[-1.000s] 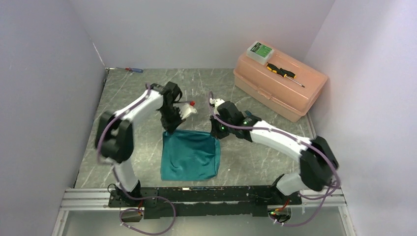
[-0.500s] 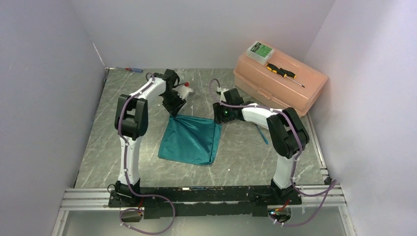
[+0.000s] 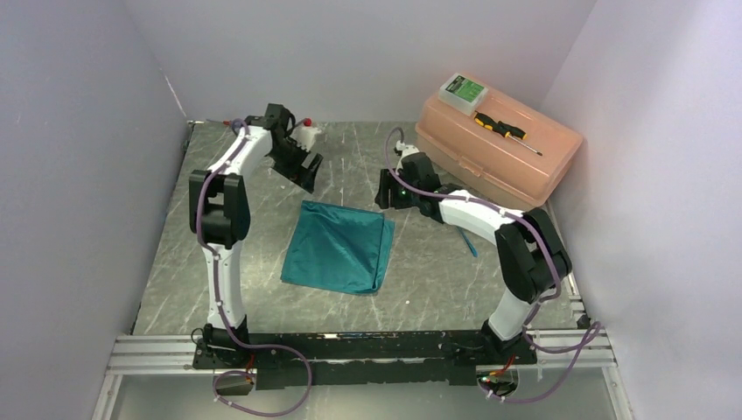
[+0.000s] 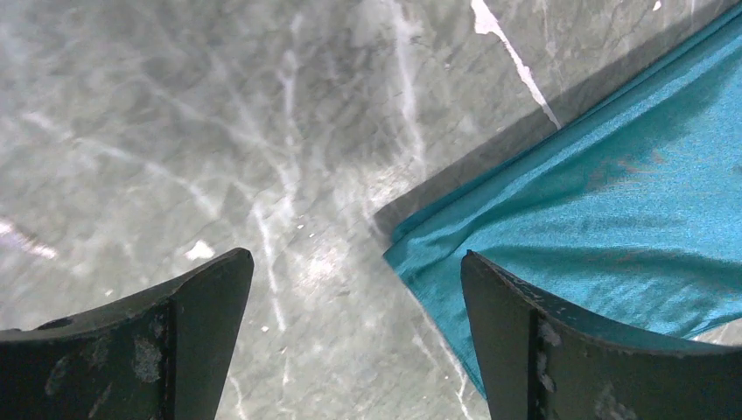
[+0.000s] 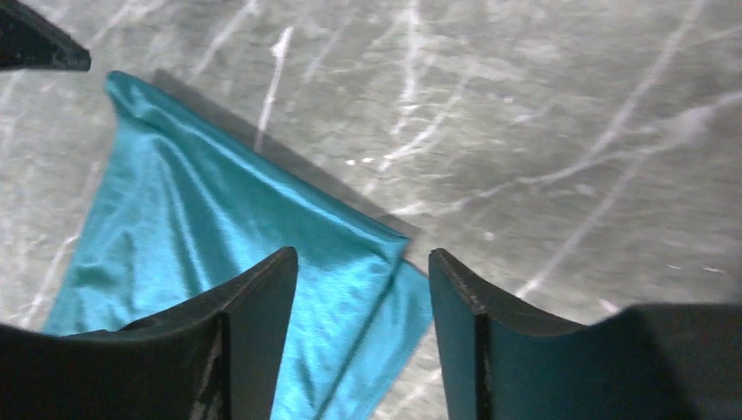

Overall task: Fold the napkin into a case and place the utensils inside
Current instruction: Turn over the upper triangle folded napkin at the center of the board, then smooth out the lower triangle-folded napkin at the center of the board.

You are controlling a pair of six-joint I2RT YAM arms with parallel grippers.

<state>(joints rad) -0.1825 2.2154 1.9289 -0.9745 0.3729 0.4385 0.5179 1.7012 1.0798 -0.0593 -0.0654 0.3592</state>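
Top external shows one napkin (image 3: 339, 246), one blue utensil (image 3: 469, 242); left fingers (image 4: 188, 341) and right fingers (image 5: 249, 341) spread, empty.

Pair of table-mounted arms, left arm (image 3: 229, 188) and right arm (image 3: 490, 219)
Links: white shells; joints: black housings
Cabling: purple cable (image 3: 308, 378) clipped along each arm, hanging in loose loops at the bases
Mounting: black base plate (image 3: 367, 348) on a silver aluminium rail (image 3: 140, 354)
Left gripper (image 4: 354, 261): near-black fingers (image 4: 188, 341) with curved inner faces and pale scuffs; white wrist block with a red dot
Right gripper (image 5: 363, 254): matching dark fingers with chipped edges; green light at the wrist
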